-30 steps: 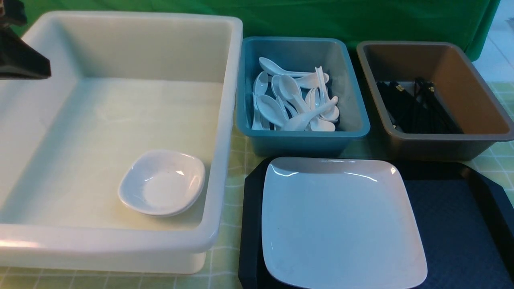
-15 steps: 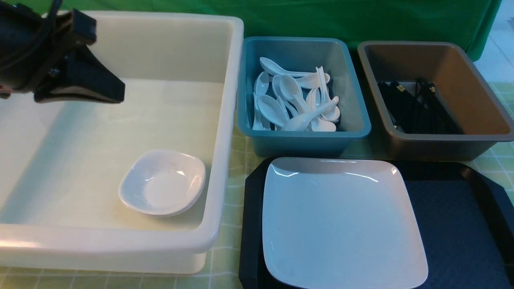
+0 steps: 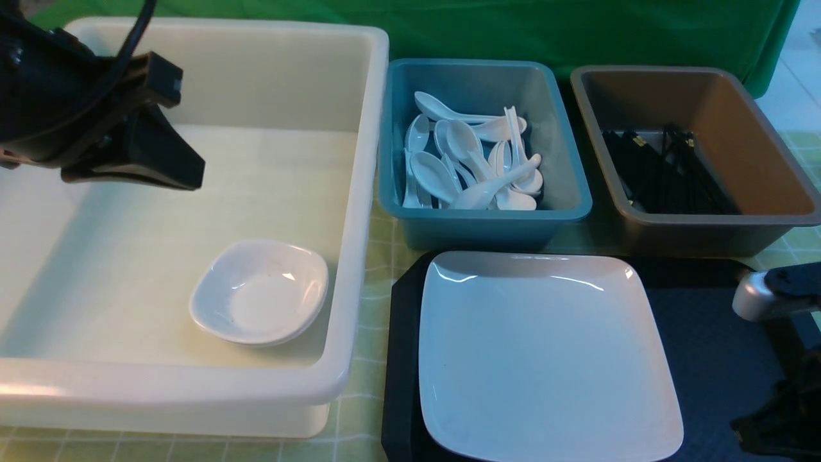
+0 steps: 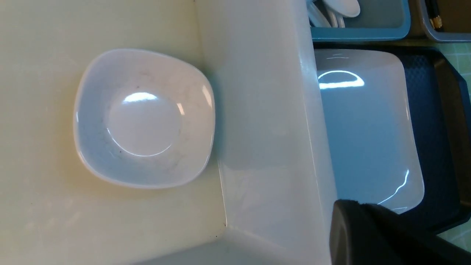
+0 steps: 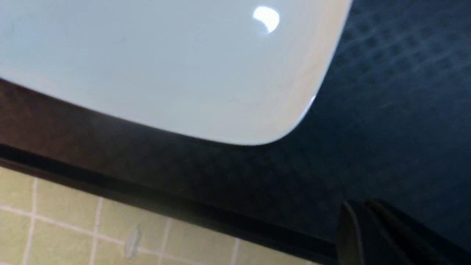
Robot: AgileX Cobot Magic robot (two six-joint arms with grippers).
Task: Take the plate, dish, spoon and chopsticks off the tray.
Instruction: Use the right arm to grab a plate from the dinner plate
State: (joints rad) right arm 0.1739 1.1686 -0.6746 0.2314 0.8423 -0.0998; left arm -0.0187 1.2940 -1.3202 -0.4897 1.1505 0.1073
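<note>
The large white square plate [image 3: 545, 353] lies on the left part of the black tray [image 3: 705, 333]. A small white dish [image 3: 260, 292] sits inside the big white tub [image 3: 359, 192], near its right wall. My left gripper [image 3: 192, 176] hangs shut and empty above the tub's floor, behind the dish. In the left wrist view its tips [image 4: 353, 204] stand over the tub wall, with the dish [image 4: 143, 117] and plate [image 4: 368, 129] below. My right gripper [image 5: 358, 206] is shut and empty, low over the tray [image 5: 386, 110] by the plate's corner [image 5: 165, 66].
A teal tub [image 3: 571, 192] behind the tray holds several white spoons [image 3: 471, 167]. To its right, a brown-grey tub [image 3: 795, 199] holds black chopsticks [image 3: 667, 170]. Green checked cloth [image 3: 372, 308] covers the table. My right arm [image 3: 776, 289] shows at the lower right edge.
My left gripper has swung right, from the frame's left edge to above the white tub. My right arm has come into view at the lower right, over the tray.
</note>
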